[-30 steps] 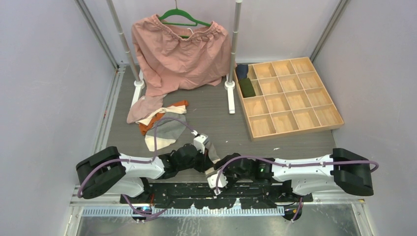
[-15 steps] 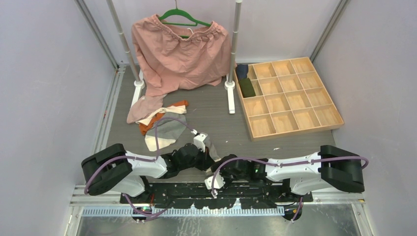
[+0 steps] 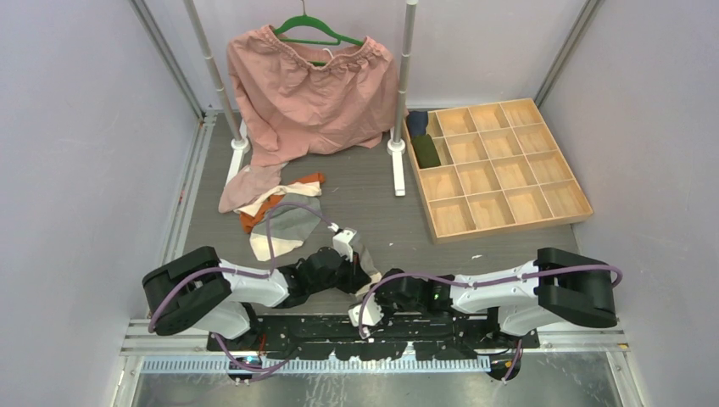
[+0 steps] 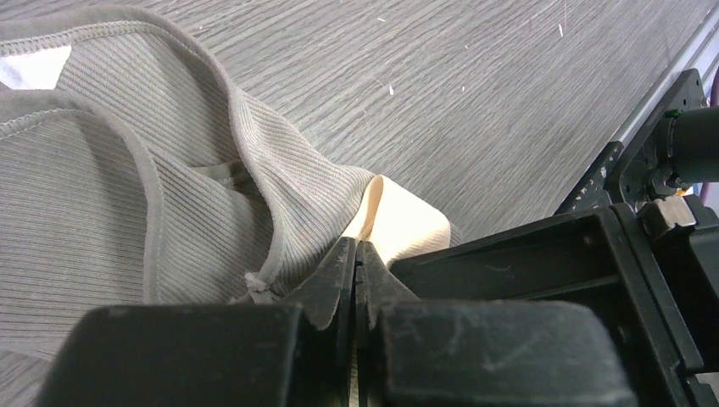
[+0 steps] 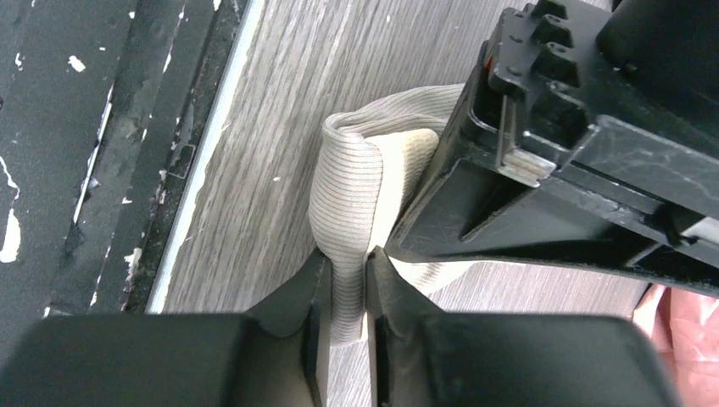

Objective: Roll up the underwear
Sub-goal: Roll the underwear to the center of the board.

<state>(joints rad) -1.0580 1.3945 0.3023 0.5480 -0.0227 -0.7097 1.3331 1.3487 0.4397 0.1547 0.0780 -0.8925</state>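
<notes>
**Both jaws grip one grey pair at the worktop's near edge**

At 6 o'clock on the worktop [image 3: 373, 191], the left arm [image 3: 246, 287] and right arm [image 3: 496, 292] meet over the grey ribbed underwear [image 4: 127, 195], which shows a cream lining [image 4: 407, 225]. The left jaws are pressed closed on its folded edge, where lining and grey cloth meet. The right jaws pinch a doubled fold of the same cloth. The underwear pile [image 3: 280, 216], in dusty pink, orange, cream and grey, lies at 10 o'clock. A wooden divider tray [image 3: 513, 226] sits at 2 o'clock, with a dark green roll [image 3: 426, 153] and a navy roll [image 3: 416, 121] in its far-left compartments. A salmon garment [image 3: 314, 93] hangs from a green hanger [image 3: 315, 31] at 12 o'clock.
</notes>
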